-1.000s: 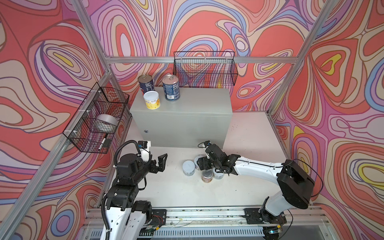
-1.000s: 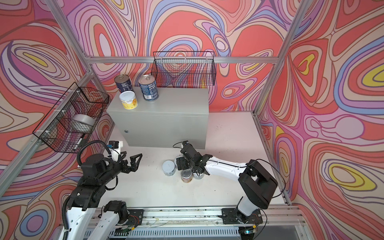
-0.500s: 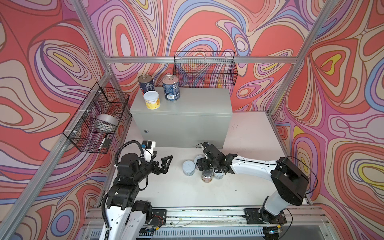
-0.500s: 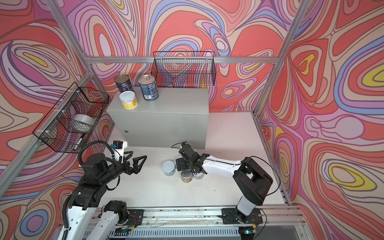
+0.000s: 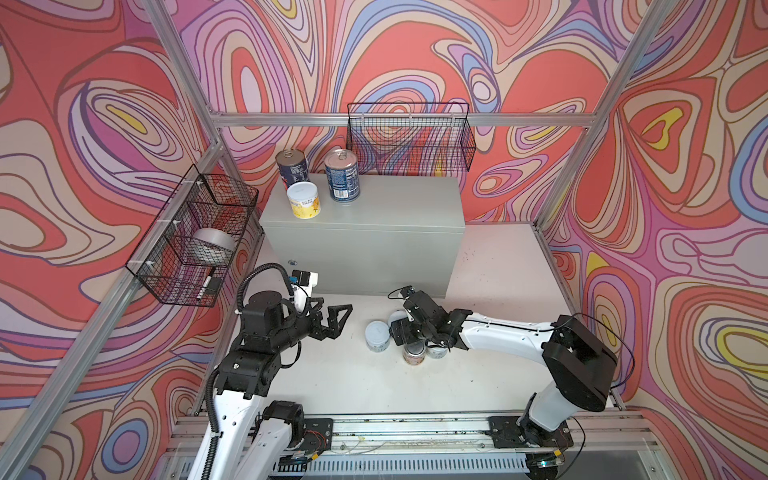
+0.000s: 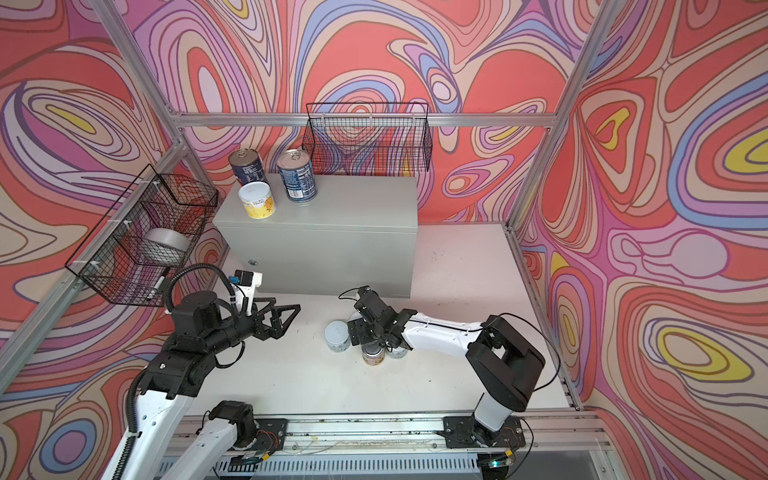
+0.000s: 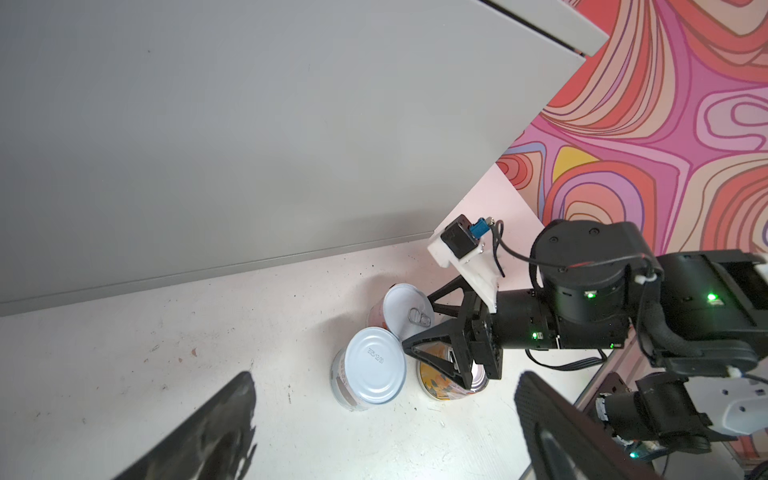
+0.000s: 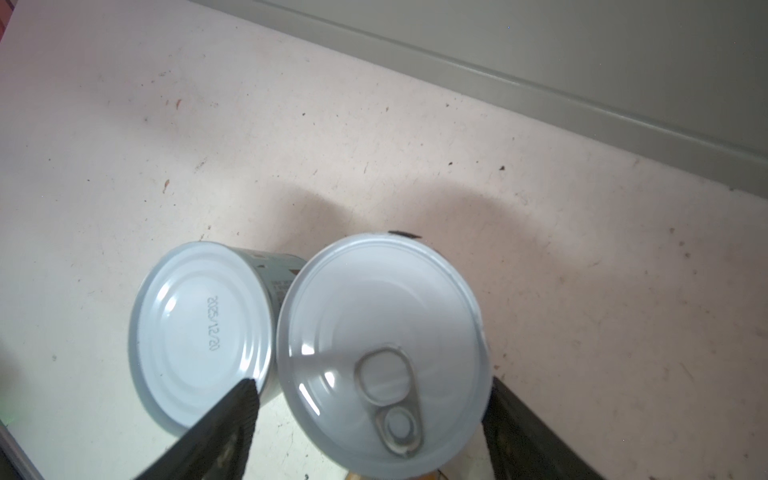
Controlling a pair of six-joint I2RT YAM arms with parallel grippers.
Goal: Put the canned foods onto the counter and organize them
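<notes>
The grey counter (image 5: 386, 208) carries two tall dark-blue cans (image 5: 293, 168) (image 5: 341, 174) and a short yellow can (image 5: 304, 201) at its left end. On the white table in front stand a pale can (image 5: 377, 332), a colourful can (image 5: 414, 353) and another short can (image 5: 437, 352). My right gripper (image 8: 370, 386) is open over a pink-labelled pull-tab can (image 8: 374, 324), which looks tilted in the left wrist view (image 7: 405, 305). My left gripper (image 5: 343, 320) hangs open and empty, to the left of the pale can (image 7: 374, 365).
A black wire basket (image 5: 195, 237) on the left wall holds a grey tape roll (image 5: 212, 245). A second wire basket (image 5: 409, 137) hangs behind the counter. The arms' metal rail (image 5: 395, 428) runs along the table's front edge.
My left gripper has swung right, closer to the cans on the table, still open. My right gripper has shifted slightly left over the cluster of cans.
</notes>
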